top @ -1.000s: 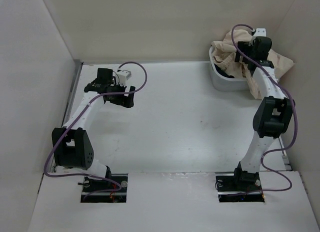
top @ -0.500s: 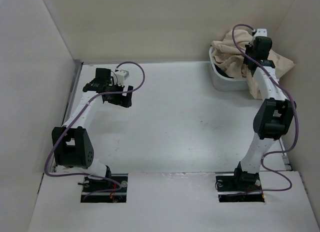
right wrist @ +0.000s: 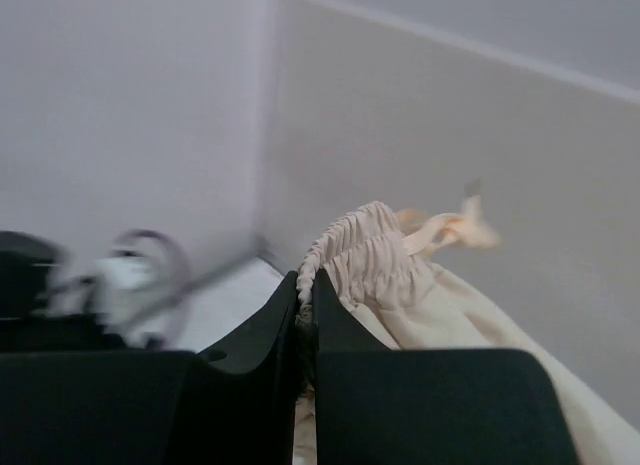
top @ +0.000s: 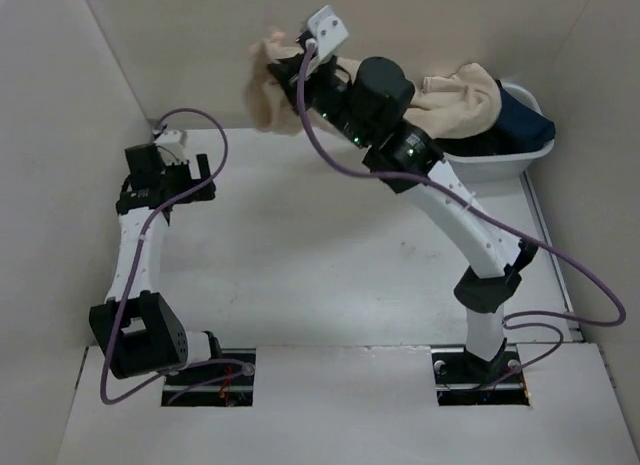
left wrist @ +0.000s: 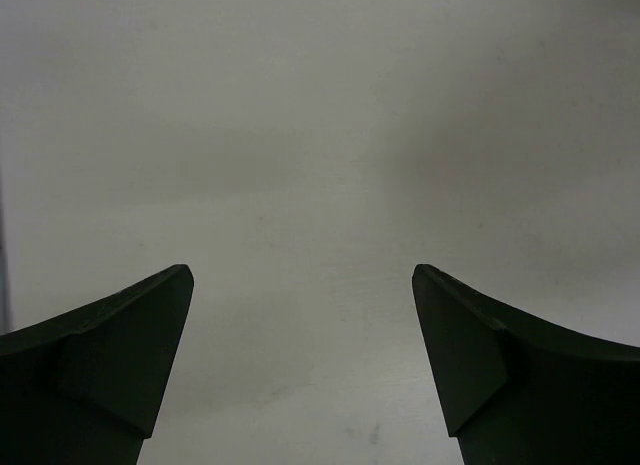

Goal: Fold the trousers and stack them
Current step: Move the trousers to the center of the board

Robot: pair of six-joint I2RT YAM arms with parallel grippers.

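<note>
The beige trousers (top: 462,97) stretch in the air from the grey bin (top: 500,167) at the back right toward the back wall's middle, where a bunched end (top: 268,97) hangs. My right gripper (top: 292,85) is shut on that end. In the right wrist view its jaws (right wrist: 305,285) pinch the gathered waistband (right wrist: 372,253), and a drawstring (right wrist: 450,225) trails off to the right. My left gripper (top: 185,193) hovers over the table at the far left. It stands open in the left wrist view (left wrist: 300,285), with only bare table between its fingers.
A navy garment (top: 522,120) lies in the bin under the trousers. Walls close in the table at the back, left and right. The right arm (top: 450,200) reaches diagonally over the table's back half. Both arm bases sit at the near edge.
My right gripper shut on the trousers in the bin and swung left along the back wall, drawing them out. The bin shifted to the right. The left arm drew back toward the left wall.
</note>
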